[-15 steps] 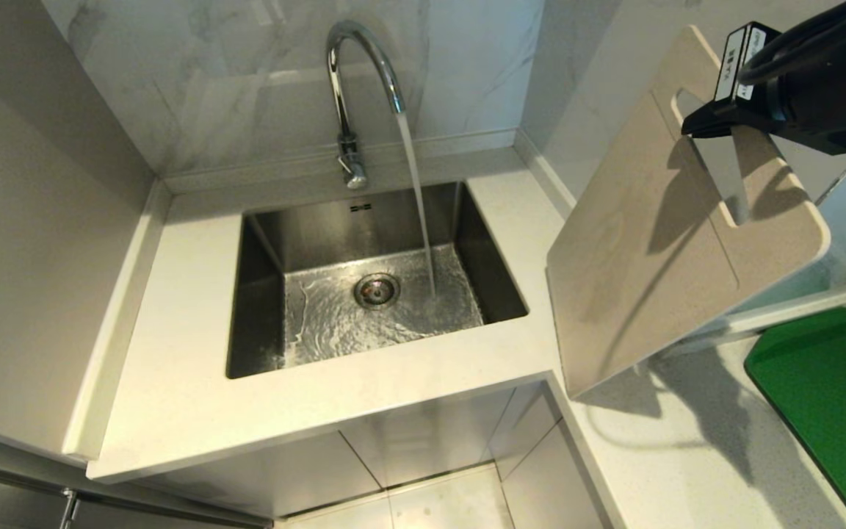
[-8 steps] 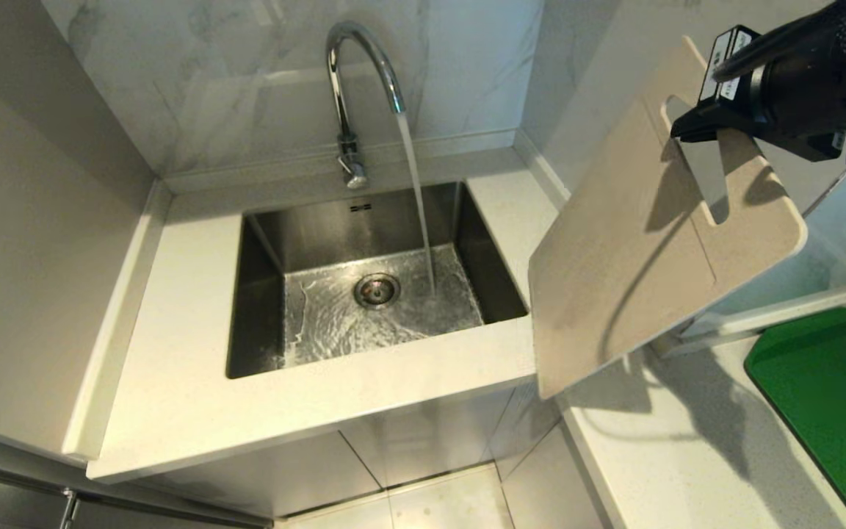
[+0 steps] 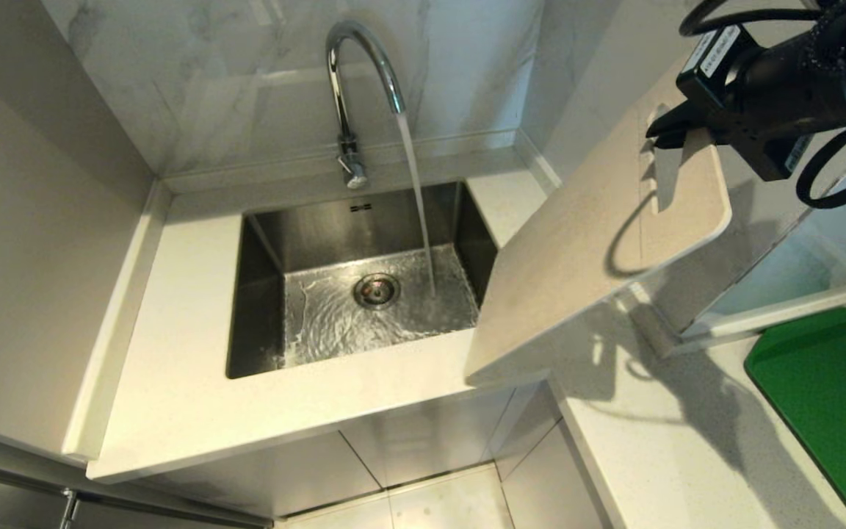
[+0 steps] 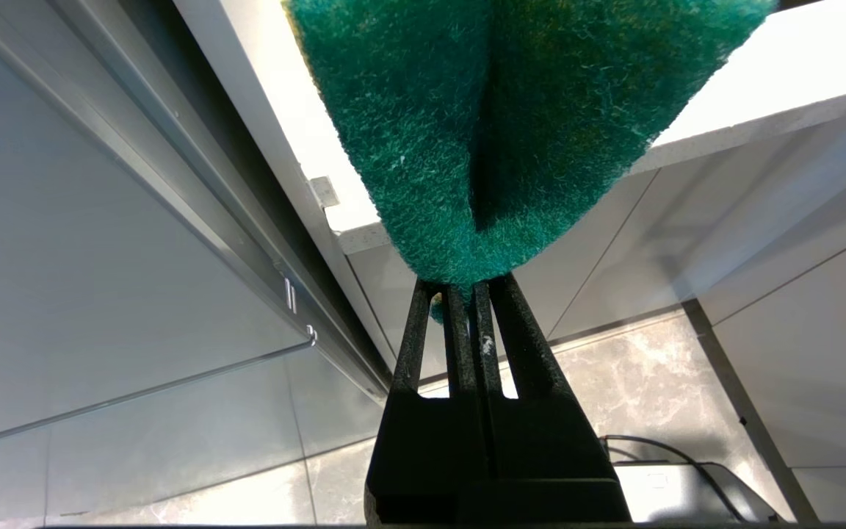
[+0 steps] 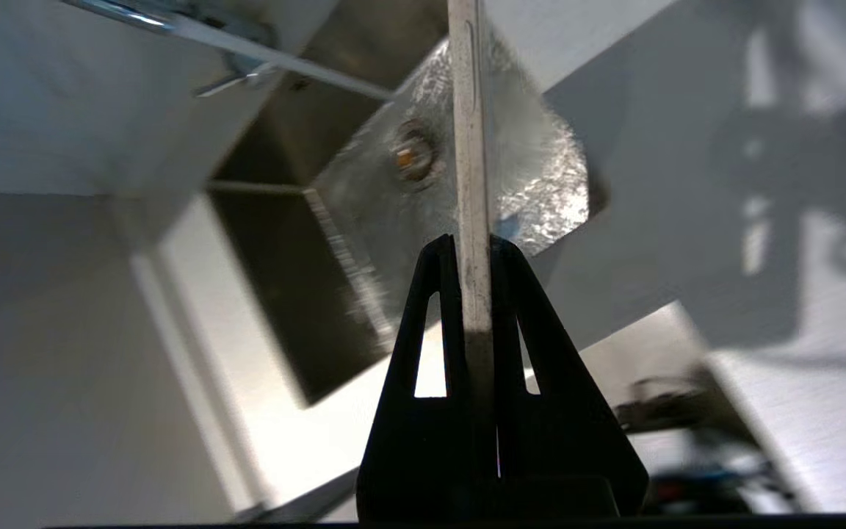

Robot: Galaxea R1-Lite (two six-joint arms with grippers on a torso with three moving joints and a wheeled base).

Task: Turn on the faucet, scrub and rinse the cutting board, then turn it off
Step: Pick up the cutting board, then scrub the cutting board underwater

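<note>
R hand (image 3: pixel 662 132) grips cutting board (image 3: pixel 584 250) edge, slot half-hidden; L hand (image 4: pixel 460 290) pinches sponge (image 4: pixel 511 110), top cropped.

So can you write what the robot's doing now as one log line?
faucet: running | right gripper: shut on cutting board, beside sink | left gripper: shut on green scrub pad
</note>
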